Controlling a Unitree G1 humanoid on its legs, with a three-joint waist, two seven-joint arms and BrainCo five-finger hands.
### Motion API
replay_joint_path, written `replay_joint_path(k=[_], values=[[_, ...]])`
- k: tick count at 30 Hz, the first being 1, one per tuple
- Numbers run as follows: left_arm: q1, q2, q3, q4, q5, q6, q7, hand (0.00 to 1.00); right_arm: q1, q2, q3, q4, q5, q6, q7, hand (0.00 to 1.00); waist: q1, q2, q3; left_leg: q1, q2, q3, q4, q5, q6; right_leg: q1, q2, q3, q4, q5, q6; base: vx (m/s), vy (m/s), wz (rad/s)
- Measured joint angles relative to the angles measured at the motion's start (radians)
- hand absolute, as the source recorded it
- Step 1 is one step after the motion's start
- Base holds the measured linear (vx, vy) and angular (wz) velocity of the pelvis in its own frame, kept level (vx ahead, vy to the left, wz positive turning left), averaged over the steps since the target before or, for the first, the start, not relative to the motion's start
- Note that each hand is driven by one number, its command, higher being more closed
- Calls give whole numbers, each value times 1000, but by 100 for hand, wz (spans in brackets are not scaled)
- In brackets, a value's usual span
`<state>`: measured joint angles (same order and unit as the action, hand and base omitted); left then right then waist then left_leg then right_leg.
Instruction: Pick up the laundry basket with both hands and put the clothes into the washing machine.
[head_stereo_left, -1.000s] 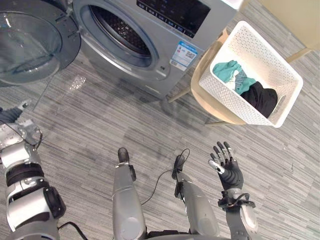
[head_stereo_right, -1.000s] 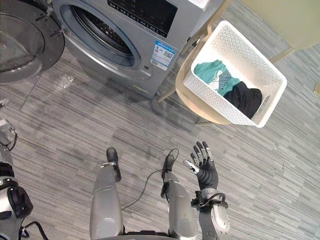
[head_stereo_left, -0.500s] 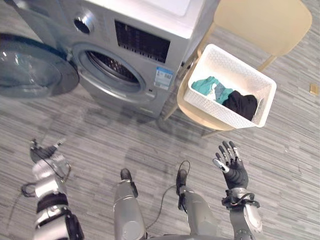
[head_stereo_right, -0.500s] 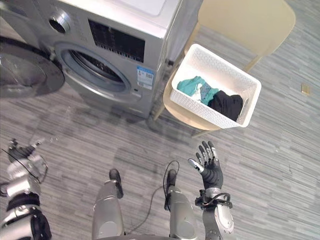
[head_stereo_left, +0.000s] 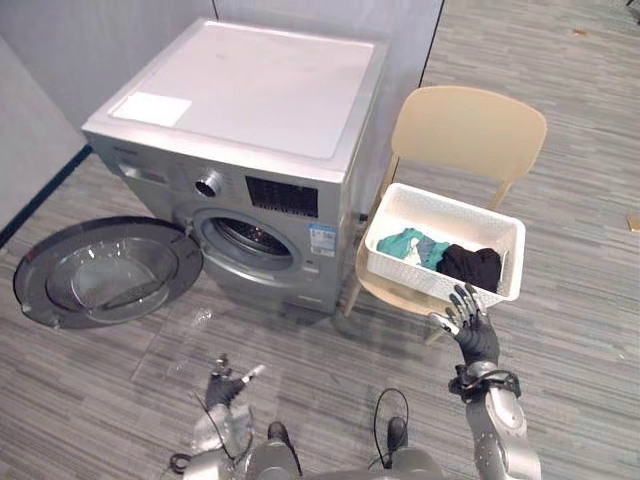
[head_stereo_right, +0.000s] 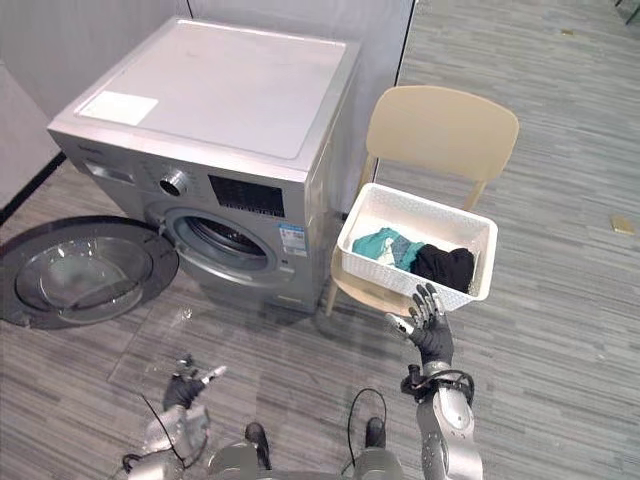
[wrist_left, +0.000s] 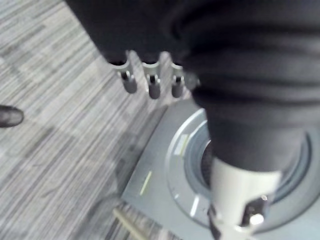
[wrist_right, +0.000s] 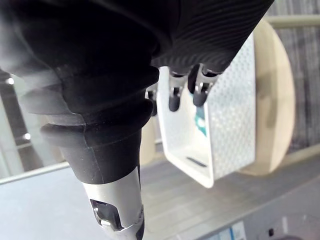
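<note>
A white perforated laundry basket (head_stereo_left: 505, 262) sits on the seat of a beige chair (head_stereo_left: 470, 130), with a teal garment (head_stereo_left: 412, 245) and a black garment (head_stereo_left: 470, 266) inside. To its left stands a silver washing machine (head_stereo_left: 250, 110) whose round door (head_stereo_left: 100, 272) lies swung wide open. My right hand (head_stereo_left: 472, 328) is raised and open just in front of the basket's near right corner, holding nothing; its fingers (wrist_right: 184, 95) hang before the basket (wrist_right: 227, 105). My left hand (head_stereo_left: 226, 386) is low at the bottom, open and apart from everything, below the washer drum (wrist_left: 210, 160).
Grey striped floor (head_stereo_left: 580, 330) spreads around the chair and the machine. A grey wall (head_stereo_left: 90, 40) runs behind the washer. The open door takes up the floor left of the drum opening (head_stereo_left: 245, 238).
The whole view has tilted up and back, so the washer top and the chair back now show. My right hand has come closer to the basket's front; my left hand now appears near the bottom centre.
</note>
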<state>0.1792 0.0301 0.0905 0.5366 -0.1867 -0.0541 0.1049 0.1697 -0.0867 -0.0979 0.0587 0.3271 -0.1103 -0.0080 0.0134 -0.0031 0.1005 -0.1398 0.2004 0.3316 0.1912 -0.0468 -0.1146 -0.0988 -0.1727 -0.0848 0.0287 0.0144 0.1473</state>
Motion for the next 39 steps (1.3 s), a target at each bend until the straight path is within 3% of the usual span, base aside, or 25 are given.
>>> replay_joint_path(k=[8,13,16,18,19,20,21,22,23,24,25,26,27,29,30,31,32,35,37,39], values=[[19,10,-130,52,13,3,-60,0,-223,-134,-10,247,-96,46,-43,0,0,23,-49,61,-23,-29,-92,48,-2,61,-4,-43,-35,4,2,9,-16,12],[16,21,-140,53,12,7,-61,0,-308,-184,-11,321,-116,56,-65,0,-1,34,-50,62,-26,-55,-115,78,-1,59,-3,-63,-5,-7,-5,-59,-18,16],[12,28,-139,53,10,9,-58,0,-315,-186,-9,320,-116,56,-74,0,-4,29,-46,53,-11,-83,-70,65,-2,17,-10,-76,139,-87,-15,-92,-35,23],[26,30,-119,52,6,15,-55,0,-312,-187,15,314,-116,56,-74,0,0,37,-39,19,50,-87,66,-20,8,-5,15,-71,246,-167,-38,-93,-116,-7],[35,24,-117,51,6,15,-55,0,-306,-187,29,307,-116,56,-73,0,0,50,-35,19,68,-85,84,-35,26,-6,31,-69,267,-179,-56,-87,-195,-18],[55,27,-95,32,3,19,-53,0,-288,-177,37,274,-115,55,-68,0,4,38,-19,-2,82,-101,177,-53,130,-17,60,-69,390,-228,-119,-40,-123,-5],[64,38,-73,12,2,20,-53,0,-281,-171,37,258,-115,54,-65,0,2,15,-4,-37,77,-121,268,-52,198,-17,62,-62,402,-285,-159,-133,-239,5],[60,26,-46,3,2,27,-53,0,-269,-179,19,249,-115,54,-57,0,-2,18,13,-128,83,-208,427,3,243,-15,78,-47,410,-310,-146,-106,-206,-13],[81,-5,-34,2,2,31,-53,0,-257,-183,-2,239,-115,55,-53,0,10,32,16,-184,69,-284,494,39,226,3,101,-25,345,-302,-158,-82,-207,-25],[88,-17,-38,4,2,36,-55,0,-255,-186,-7,230,-115,55,-54,0,15,44,18,-203,40,-301,497,13,188,18,101,-18,294,-295,-163,92,-87,-52],[94,-40,-40,-15,3,39,-61,0,-264,-193,-24,212,-115,55,-56,0,27,53,29,-217,-32,-303,457,-50,105,-3,106,-9,365,-306,-155,227,-90,-34],[110,-17,-39,-75,3,32,-62,0,-262,-182,-47,195,-115,55,-54,0,30,5,45,-219,-121,-294,400,-81,59,11,56,8,375,-344,-155,309,-101,-18],[95,-25,-43,-62,3,36,-61,0,-263,-192,-52,196,-115,56,-52,0,25,43,53,-218,-119,-318,364,-81,59,15,81,-12,393,-343,-161,298,-97,1],[99,-14,-34,-70,3,38,-58,0,-263,-193,-55,192,-115,60,-52,0,29,54,52,-214,-152,-328,179,-68,51,5,93,-8,389,-353,-164,231,16,-22],[99,-12,-32,-70,4,37,-56,0,-260,-183,-53,190,-115,60,-54,0,31,55,50,-209,-152,-326,145,-15,51,4,98,9,389,-366,-147,238,79,-37],[99,-12,-30,-70,4,37,-55,0,-258,-173,-53,189,-115,60,-56,0,30,52,47,-203,-157,-321,148,2,60,3,96,25,388,-371,-141,351,113,-47],[101,-13,-31,-70,3,37,-53,0,-244,-146,-53,180,-117,60,-57,0,30,33,30,-213,-174,-295,178,-20,89,0,75,50,380,-382,-117,438,143,-34],[92,-14,-33,-70,14,36,-38,0,-178,-109,-62,126,-140,61,-55,0,24,2,8,-218,-195,-260,228,-75,123,30,44,67,339,-359,-73,390,134,-21],[72,-11,-32,-73,31,35,-35,0,-147,-85,-69,109,-142,61,-53,0,19,-15,-5,-172,-215,-243,226,-112,141,21,30,91,425,-337,-47,485,174,-19],[60,2,-34,-77,35,27,-35,0,-136,-61,-85,107,-147,61,-52,0,-4,-17,-5,-99,-217,-239,213,-156,157,-65,22,94,691,-257,-59,395,132,-7]])
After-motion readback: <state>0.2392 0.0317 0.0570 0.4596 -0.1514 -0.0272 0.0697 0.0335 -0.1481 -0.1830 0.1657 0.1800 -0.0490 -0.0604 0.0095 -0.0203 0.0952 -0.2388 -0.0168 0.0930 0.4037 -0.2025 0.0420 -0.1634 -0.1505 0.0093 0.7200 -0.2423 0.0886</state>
